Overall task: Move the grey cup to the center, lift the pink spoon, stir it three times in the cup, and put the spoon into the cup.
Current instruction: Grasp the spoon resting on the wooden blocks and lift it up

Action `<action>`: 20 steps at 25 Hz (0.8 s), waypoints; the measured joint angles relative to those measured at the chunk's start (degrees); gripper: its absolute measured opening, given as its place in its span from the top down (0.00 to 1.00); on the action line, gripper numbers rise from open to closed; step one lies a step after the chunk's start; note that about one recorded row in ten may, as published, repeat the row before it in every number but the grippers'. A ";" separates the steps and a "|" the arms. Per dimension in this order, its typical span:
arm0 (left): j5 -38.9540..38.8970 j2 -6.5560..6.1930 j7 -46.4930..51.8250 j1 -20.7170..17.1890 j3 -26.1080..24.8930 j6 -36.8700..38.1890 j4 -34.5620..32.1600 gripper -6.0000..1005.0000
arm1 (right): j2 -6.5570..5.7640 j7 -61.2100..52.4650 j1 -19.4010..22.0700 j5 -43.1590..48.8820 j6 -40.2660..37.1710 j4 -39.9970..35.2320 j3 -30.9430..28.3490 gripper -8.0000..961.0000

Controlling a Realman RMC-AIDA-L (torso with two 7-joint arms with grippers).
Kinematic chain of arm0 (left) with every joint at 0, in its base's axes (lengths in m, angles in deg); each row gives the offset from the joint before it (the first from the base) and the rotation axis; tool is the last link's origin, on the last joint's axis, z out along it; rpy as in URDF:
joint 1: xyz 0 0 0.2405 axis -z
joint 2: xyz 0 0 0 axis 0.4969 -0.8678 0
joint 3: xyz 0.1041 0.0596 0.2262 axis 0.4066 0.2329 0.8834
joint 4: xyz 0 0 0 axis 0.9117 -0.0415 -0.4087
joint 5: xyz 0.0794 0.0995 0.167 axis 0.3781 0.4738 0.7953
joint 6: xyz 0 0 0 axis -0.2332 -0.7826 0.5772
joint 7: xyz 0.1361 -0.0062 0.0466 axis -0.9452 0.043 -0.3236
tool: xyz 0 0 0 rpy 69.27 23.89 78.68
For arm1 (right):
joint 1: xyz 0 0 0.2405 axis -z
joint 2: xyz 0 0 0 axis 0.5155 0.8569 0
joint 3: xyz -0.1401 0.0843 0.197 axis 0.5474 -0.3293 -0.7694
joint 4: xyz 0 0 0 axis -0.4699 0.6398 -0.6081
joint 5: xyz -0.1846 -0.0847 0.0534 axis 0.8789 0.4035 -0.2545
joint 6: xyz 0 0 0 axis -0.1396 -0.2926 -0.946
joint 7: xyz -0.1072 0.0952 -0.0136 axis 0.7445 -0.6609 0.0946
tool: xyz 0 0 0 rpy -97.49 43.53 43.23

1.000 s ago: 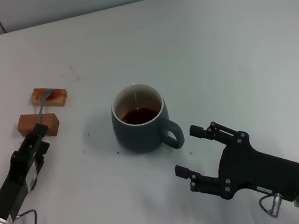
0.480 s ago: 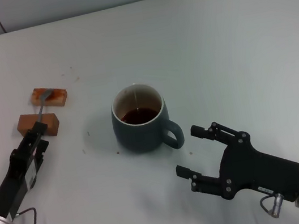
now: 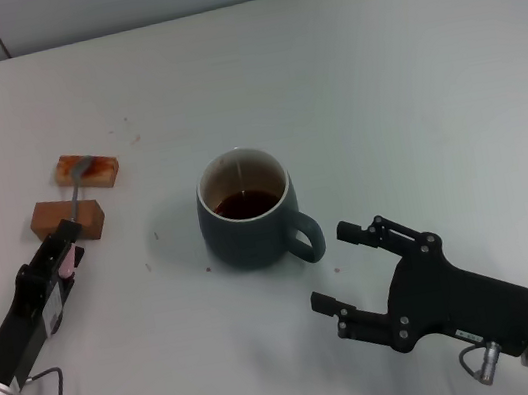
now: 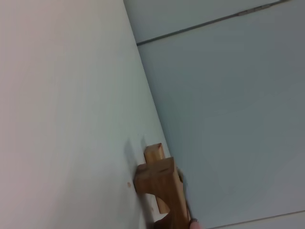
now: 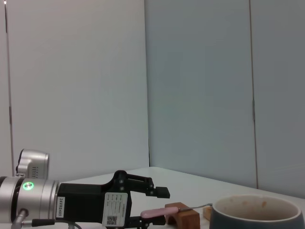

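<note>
The grey cup stands mid-table with its handle toward my right gripper, and brown liquid shows inside. That gripper hovers open a short way near of the handle, holding nothing. The pink spoon lies across two brown blocks at the left, its metal bowl on the far block. My left gripper is at the spoon's pink handle end. In the right wrist view, the left gripper has its fingers apart above and below the pink handle, with the cup's rim in front.
The two brown blocks sit side by side at the table's left and also appear in the left wrist view. A grey wall runs along the table's far edge. Small brown specks dot the tabletop near the cup.
My left gripper has closed partway, and the pink handle now shows between its fingers. The cup and right arm have not moved.
</note>
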 joint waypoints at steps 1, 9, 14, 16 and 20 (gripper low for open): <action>0.00 0.00 0.00 0.00 0.00 0.00 0.00 0.48 | 0.00 0.00 0.00 0.00 0.00 0.00 0.00 0.16; 0.23 -0.02 0.16 0.00 -0.05 -0.49 0.07 0.53 | 0.04 0.00 0.06 0.01 0.00 0.17 0.00 0.16; 0.20 0.05 0.79 -0.11 -0.09 -0.88 0.17 0.54 | 0.04 0.00 0.07 0.04 0.00 0.18 0.00 0.16; 0.19 0.06 0.81 -0.11 -0.09 -0.88 0.18 0.55 | 0.04 0.00 0.07 0.08 0.01 0.18 0.00 0.16; 0.07 0.06 0.93 0.00 -0.09 -0.92 0.69 0.56 | 0.04 0.00 0.07 0.17 0.01 0.18 0.00 0.16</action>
